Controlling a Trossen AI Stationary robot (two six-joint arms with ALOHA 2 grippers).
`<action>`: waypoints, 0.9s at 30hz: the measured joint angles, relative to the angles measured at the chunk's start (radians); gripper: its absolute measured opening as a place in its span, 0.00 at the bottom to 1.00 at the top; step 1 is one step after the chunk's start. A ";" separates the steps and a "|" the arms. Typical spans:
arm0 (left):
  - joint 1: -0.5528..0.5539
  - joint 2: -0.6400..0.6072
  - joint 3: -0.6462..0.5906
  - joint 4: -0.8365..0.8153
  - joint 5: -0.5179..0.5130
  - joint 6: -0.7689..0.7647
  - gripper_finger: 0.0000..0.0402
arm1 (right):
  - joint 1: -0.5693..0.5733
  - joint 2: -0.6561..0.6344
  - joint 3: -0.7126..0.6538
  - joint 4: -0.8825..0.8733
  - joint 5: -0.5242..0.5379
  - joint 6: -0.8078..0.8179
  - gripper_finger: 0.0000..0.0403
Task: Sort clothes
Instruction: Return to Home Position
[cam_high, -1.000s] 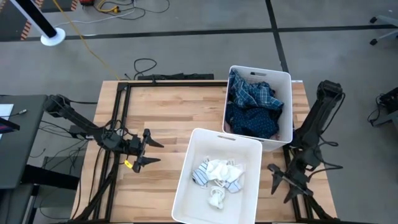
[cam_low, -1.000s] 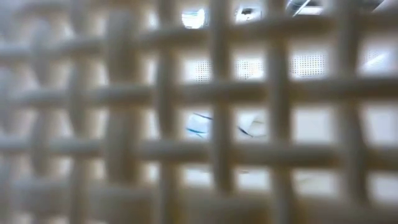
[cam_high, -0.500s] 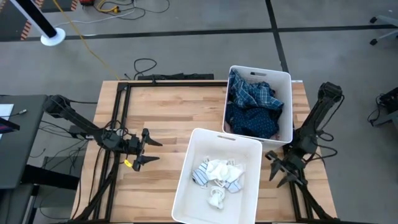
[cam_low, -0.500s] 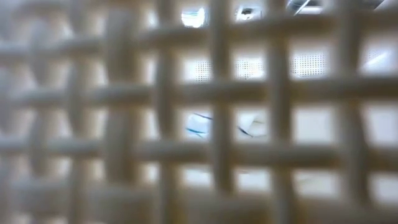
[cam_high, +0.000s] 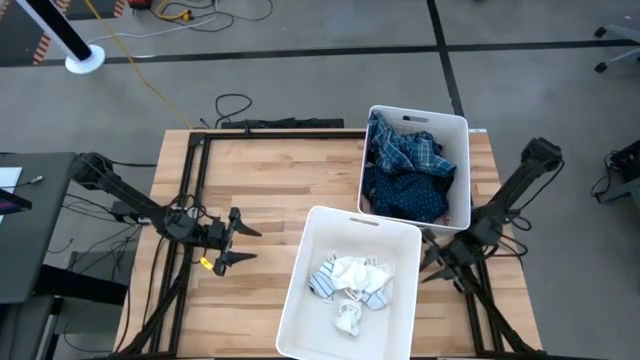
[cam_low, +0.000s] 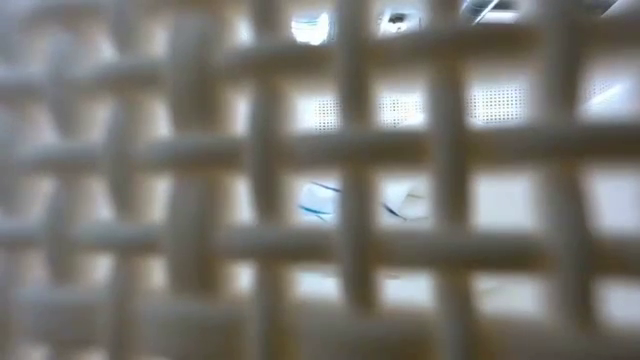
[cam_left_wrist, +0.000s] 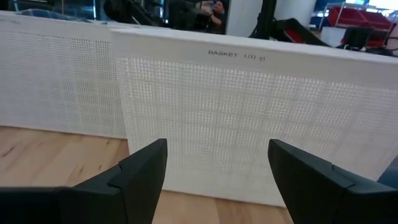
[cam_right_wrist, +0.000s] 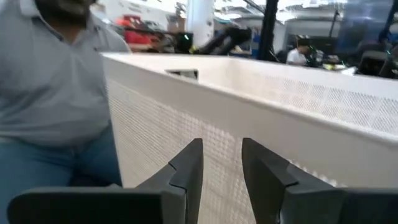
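Note:
Two white bins stand on the wooden table. The far bin (cam_high: 462, 150) holds a blue plaid shirt (cam_high: 408, 150) and a navy dotted piece (cam_high: 405, 195). White and grey-striped socks (cam_high: 350, 280) lie in the near bin (cam_high: 312, 245). My left gripper (cam_high: 237, 241) hovers open left of the near bin, facing its mesh wall (cam_left_wrist: 249, 124). My right gripper (cam_high: 428, 258) is close by that bin's right wall (cam_right_wrist: 280, 118); its fingers stand a narrow gap apart with nothing between them.
The near bin's mesh wall (cam_low: 350, 180) fills the low view; bits of striped sock (cam_low: 320, 200) show through it. A person (cam_right_wrist: 56, 81) is at the table's near side. Bare tabletop (cam_high: 270, 170) lies left of the far bin.
My right gripper has moved from near the table's near right corner toward the far edge and left, up to the near bin's right wall, and its fingers have drawn closer together. The clothes and bins have stayed put.

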 joint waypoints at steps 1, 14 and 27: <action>0.000 0.000 0.000 0.001 0.000 0.000 0.68 | -0.010 0.000 0.000 -0.014 0.001 0.000 0.31; 0.000 -0.001 -0.001 -0.039 0.000 -0.001 0.68 | -0.033 0.000 -0.001 -0.263 0.002 -0.003 0.31; 0.000 -0.001 -0.002 -0.283 -0.001 -0.001 0.68 | -0.032 0.000 -0.001 -0.428 -0.002 -0.003 0.31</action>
